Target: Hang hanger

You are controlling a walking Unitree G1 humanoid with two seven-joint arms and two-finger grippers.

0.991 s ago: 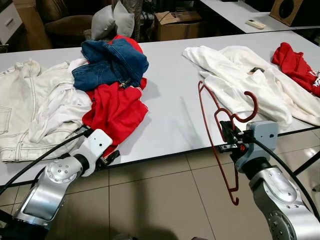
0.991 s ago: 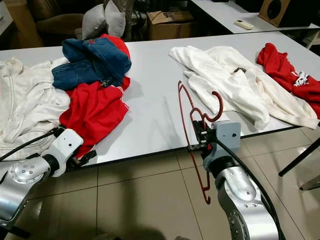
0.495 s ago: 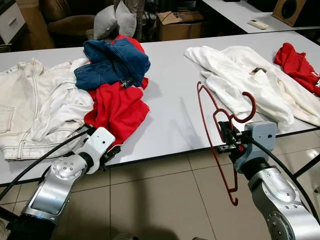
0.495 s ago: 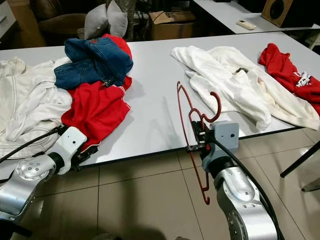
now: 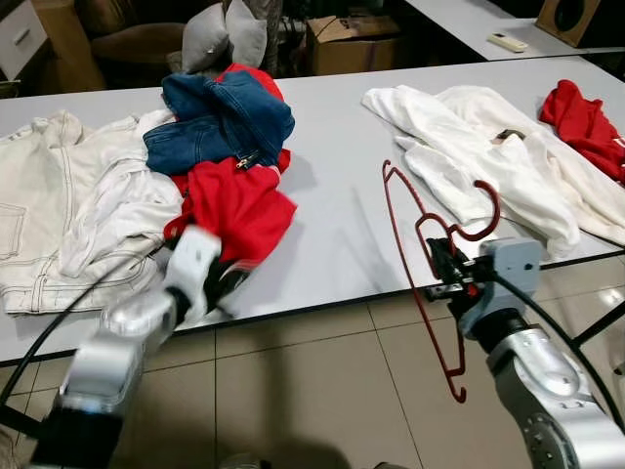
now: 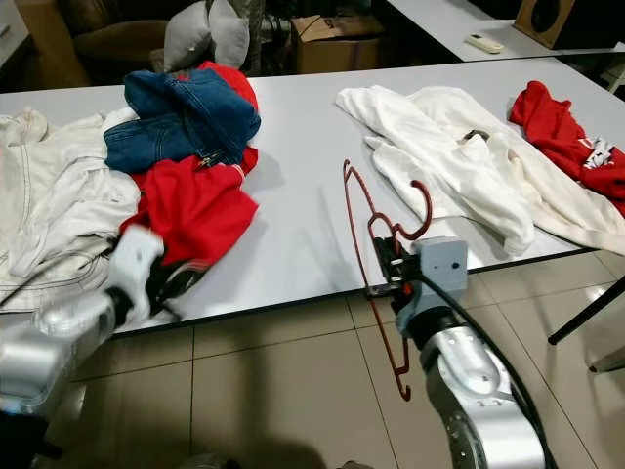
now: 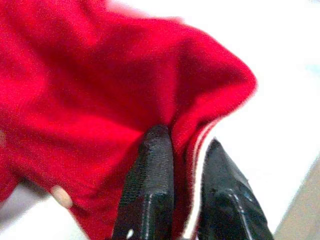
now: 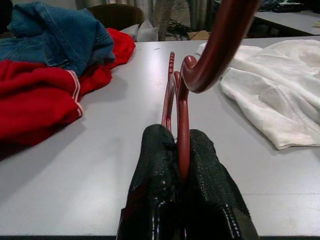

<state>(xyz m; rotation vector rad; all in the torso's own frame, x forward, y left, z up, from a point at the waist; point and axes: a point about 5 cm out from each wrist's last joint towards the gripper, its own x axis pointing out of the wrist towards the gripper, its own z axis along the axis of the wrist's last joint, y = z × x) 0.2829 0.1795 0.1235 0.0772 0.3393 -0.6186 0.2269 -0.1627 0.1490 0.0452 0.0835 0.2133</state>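
A dark red hanger [image 5: 497, 207] stands upright at the table's front edge, its hook up and its lower bar hanging below the tabletop. My right gripper [image 5: 451, 272] is shut on its neck, and the right wrist view shows the fingers [image 8: 155, 165] pinching the hanger [image 8: 220, 45]. A red sweater [image 5: 234, 200] with a white-striped hem lies near the front edge on the left. My left gripper [image 5: 223, 283], blurred by motion, is shut on that hem. In the left wrist view the red sweater [image 7: 90, 75] is folded between the two fingers [image 7: 152, 170].
On the grey table [image 5: 332, 225] lie blue jeans [image 5: 220, 117], a cream jacket [image 5: 68, 205], a white shirt [image 5: 488, 156] and another red garment [image 5: 586, 122]. A grey cushion [image 5: 220, 34] and a cardboard box [image 5: 352, 44] sit behind. Tiled floor [image 5: 312, 391] lies in front.
My left arm has swung up and to the right with the sweater's hem in its grip, bunching the cloth. The right gripper and hanger have stayed put.
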